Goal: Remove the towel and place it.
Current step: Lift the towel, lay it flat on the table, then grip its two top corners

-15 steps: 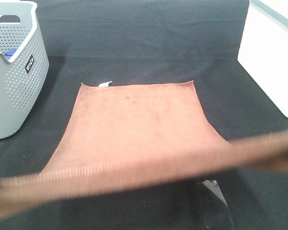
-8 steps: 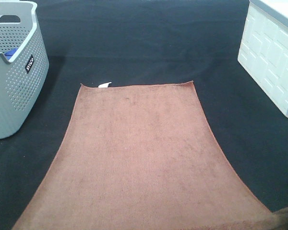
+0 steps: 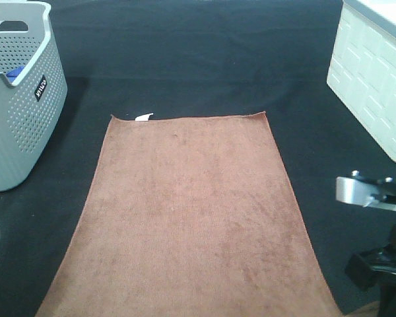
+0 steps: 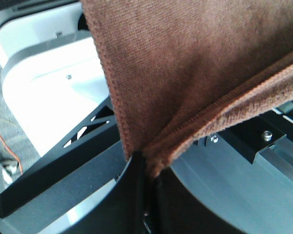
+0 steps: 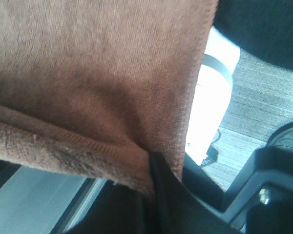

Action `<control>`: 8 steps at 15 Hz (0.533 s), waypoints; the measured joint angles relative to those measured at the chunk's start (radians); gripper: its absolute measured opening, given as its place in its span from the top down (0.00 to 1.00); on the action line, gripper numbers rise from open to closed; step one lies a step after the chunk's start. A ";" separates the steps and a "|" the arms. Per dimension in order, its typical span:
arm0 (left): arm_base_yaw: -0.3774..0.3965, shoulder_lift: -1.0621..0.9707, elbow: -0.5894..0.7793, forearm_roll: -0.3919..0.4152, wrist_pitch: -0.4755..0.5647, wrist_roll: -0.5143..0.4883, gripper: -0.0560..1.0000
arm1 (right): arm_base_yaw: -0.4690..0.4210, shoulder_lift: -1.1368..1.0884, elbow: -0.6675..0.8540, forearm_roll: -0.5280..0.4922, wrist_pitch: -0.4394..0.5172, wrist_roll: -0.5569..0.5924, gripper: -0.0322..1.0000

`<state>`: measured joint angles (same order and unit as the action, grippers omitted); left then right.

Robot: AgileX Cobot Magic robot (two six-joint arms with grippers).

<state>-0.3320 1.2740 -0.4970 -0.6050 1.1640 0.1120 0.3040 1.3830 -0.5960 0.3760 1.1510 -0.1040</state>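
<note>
The large brown terry-cloth towel (image 3: 191, 211) is lying spread flat on the black cloth-covered table (image 3: 185, 53). The left gripper (image 4: 145, 168) and right gripper (image 5: 149, 168) are each clamping a near corner. Placing appears nearly done; the next move is calling for both releasing together.

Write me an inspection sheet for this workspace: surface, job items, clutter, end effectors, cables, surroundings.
Surface: table covered in black cloth.
Job's things: brown towel spread flat over the table, white tag at its far-left corner.
Clutter: grey perforated basket at far left, a blue item inside; white container at far right.
End effectors: left end effector shut on a towel corner; right end effector shut on another corner.
Cables: thin orange wire in the left wrist view.
Surroundings: grey plank floor in the right wrist view.
</note>
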 joint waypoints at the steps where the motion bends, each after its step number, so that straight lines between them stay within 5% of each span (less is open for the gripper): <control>1: 0.000 0.031 0.000 -0.005 -0.006 0.011 0.95 | 0.000 0.037 0.000 0.000 -0.021 -0.019 0.96; 8: 0.001 0.098 0.006 -0.001 -0.050 0.060 0.94 | -0.005 0.141 0.000 0.053 -0.093 -0.153 0.96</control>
<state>-0.3310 1.3720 -0.4910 -0.6060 1.1140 0.1720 0.2990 1.5240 -0.5960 0.4290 1.0580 -0.2570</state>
